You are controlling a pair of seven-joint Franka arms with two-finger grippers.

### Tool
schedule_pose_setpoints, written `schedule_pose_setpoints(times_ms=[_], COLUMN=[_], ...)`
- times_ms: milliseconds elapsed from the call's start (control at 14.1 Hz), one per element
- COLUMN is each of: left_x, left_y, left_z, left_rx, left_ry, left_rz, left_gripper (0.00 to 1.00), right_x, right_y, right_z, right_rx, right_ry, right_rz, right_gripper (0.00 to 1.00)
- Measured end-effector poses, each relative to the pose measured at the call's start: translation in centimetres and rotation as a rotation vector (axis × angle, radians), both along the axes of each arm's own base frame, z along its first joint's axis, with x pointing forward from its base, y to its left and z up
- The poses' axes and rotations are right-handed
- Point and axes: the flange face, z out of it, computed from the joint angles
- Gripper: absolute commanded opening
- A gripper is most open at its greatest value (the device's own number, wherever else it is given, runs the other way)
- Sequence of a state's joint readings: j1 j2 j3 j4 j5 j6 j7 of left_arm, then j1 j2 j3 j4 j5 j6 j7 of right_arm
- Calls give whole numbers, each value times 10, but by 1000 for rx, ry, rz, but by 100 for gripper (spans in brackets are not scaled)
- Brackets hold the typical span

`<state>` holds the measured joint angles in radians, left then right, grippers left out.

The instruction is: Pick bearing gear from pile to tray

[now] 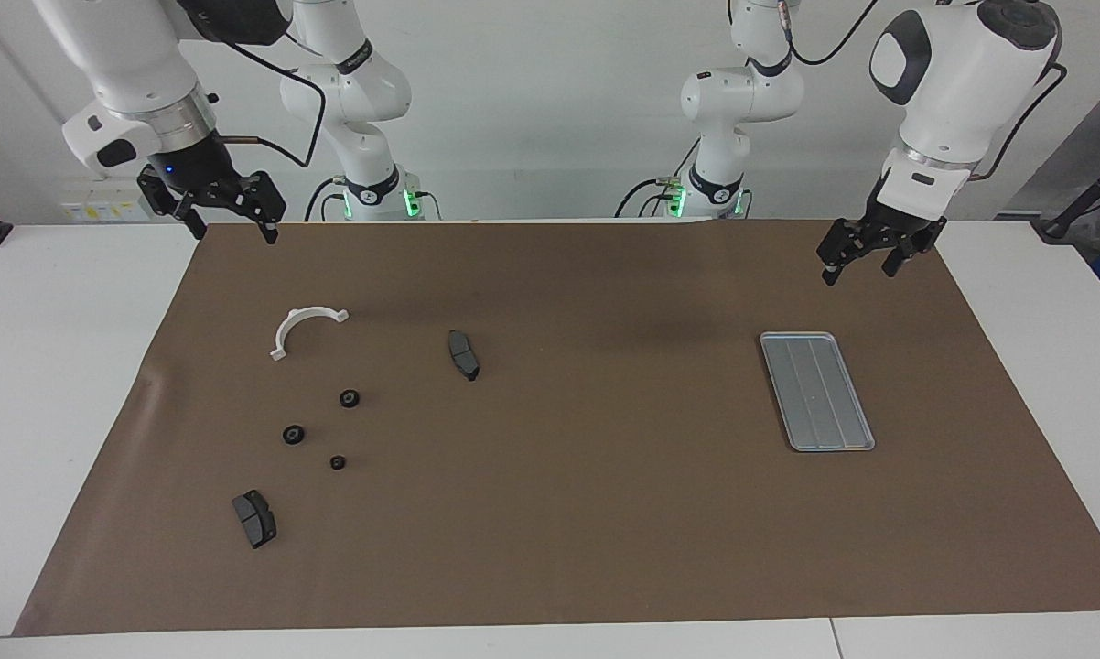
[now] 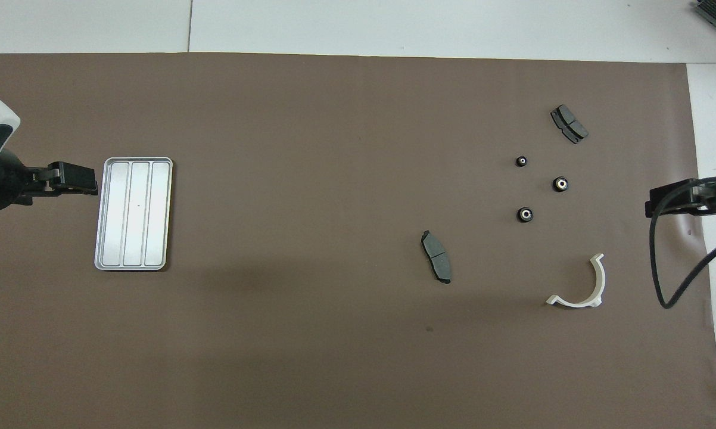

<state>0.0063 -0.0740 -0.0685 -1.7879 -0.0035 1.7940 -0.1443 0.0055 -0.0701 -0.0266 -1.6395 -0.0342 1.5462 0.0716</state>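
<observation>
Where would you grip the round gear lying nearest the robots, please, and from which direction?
Probably straight down from above, fingers closing across the outer rim of the gear: it lies flat on the mat, hole upward, with open space all around. The right gripper, open, hangs nearest.

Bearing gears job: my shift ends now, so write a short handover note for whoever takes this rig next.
Left gripper: jaws open, empty, raised beside the tray, waiting.
Right gripper: jaws open, empty, raised at its own end of the table.
Three bearing gears lie loose on the brown mat at the right arm's end, with two brake pads and a white bracket.
Done: nothing; the tray holds no parts.
Left: move the gears into the tray.
</observation>
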Motion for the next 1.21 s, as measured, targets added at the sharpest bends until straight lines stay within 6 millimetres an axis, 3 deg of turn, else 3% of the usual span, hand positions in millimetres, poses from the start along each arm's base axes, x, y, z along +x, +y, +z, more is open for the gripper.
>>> schedule_pose_setpoints(times_ms=[710,1065,1207], left_x=[0,0,0], left_y=[0,0,0], left_z=[0,0,0], left_rx=[0,0,0], left_ry=[0,0,0], left_rz=[0,0,0], left_gripper=[100,100,100], right_x=[1,12,23], right_y=[-6,-19,-19], right_z=[-7,-23,-43], right_rx=[0,-2,-4], right_ry=[3,-65,-98], right_rz=[-10,-21,17], right_gripper=[100,100,100])
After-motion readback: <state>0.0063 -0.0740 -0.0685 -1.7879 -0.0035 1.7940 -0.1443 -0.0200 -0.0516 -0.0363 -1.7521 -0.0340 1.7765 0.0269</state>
